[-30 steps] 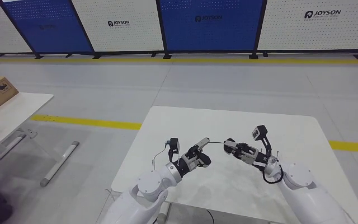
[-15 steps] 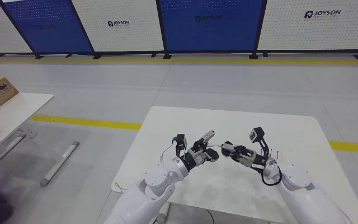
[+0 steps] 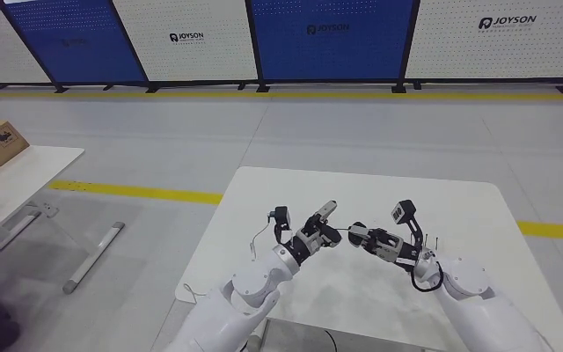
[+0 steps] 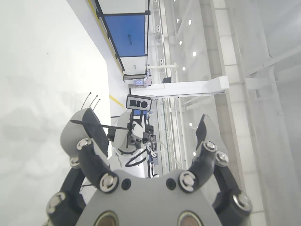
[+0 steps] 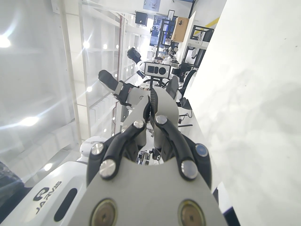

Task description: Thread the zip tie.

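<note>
Our right gripper point(image 5: 150, 98) pinched the zip tie point(image 4: 101, 126) shut; our left gripper point(image 4: 144, 118) gaped open. We judged the tie thin, springy and slippery, best gripped near its tip.

1. Passage: wide gap between the fingers of the left hand point(image 3: 329, 223), held above the desk point(image 3: 352, 189).
2. Obstacle: zip tie point(image 4: 112, 127), crossing the narrow space between that hand and the right hand point(image 3: 354, 232).
3. Obstacle: spare zip ties point(image 3: 427, 236), sticking out from the right arm.
</note>
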Available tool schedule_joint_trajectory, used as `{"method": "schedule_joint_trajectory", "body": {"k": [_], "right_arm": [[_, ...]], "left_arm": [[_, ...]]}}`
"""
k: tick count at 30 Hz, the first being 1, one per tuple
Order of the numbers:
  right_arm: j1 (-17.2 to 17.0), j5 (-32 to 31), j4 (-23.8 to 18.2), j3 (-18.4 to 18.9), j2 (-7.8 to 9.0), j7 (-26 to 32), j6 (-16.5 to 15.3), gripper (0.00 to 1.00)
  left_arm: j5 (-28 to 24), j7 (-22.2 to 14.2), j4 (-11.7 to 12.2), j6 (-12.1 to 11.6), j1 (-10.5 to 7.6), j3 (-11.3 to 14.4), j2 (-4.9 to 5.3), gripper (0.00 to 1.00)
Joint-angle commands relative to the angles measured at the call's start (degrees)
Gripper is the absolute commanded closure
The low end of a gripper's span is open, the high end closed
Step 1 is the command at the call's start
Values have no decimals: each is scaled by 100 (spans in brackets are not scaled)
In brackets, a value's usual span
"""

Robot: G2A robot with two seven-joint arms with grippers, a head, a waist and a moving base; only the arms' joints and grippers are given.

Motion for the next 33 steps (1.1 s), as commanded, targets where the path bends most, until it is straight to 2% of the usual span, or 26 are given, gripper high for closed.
{"method": "schedule_joint_trajectory", "body": {"k": [1,7,11,15,16,17,18,20,22,23,24,26,27,30,33], "right_arm": [[0,0,0,0,0,0,0,100],[0,0,0,0,0,0,0,100],[0,0,0,0,0,0,0,100],[0,0,0,0,0,0,0,100],[0,0,0,0,0,0,0,100],[0,0,0,0,0,0,0,100],[0,0,0,0,0,0,0,100],[0,0,0,0,0,0,0,100],[0,0,0,0,0,0,0,100],[0,0,0,0,0,0,0,100],[0,0,0,0,0,0,0,100],[0,0,0,0,0,0,0,100],[0,0,0,0,0,0,0,100],[0,0,0,0,0,0,0,100],[0,0,0,0,0,0,0,100]], "left_arm": [[-2,12,6,-7,-3,6,-2,0],[-2,12,6,-7,-3,6,-2,0],[-58,58,117,82,-60,6,-19,0],[69,0,249,12,-71,39,-25,0],[62,-31,262,-5,-60,43,-25,4],[23,-84,270,-19,-51,42,-26,24],[-6,-152,277,-28,-47,36,-24,51],[-83,-269,287,-63,-24,2,-19,66],[-109,-325,287,-68,-7,-24,-15,70],[-115,-349,290,-68,0,-31,-14,80],[-113,-364,294,-71,7,-38,-12,85],[-102,-398,302,-71,22,-44,-10,88],[-88,-411,306,-77,29,-48,-9,93],[-101,-519,313,-67,42,-68,-2,100],[-78,-550,314,-103,68,-80,2,100]]}}
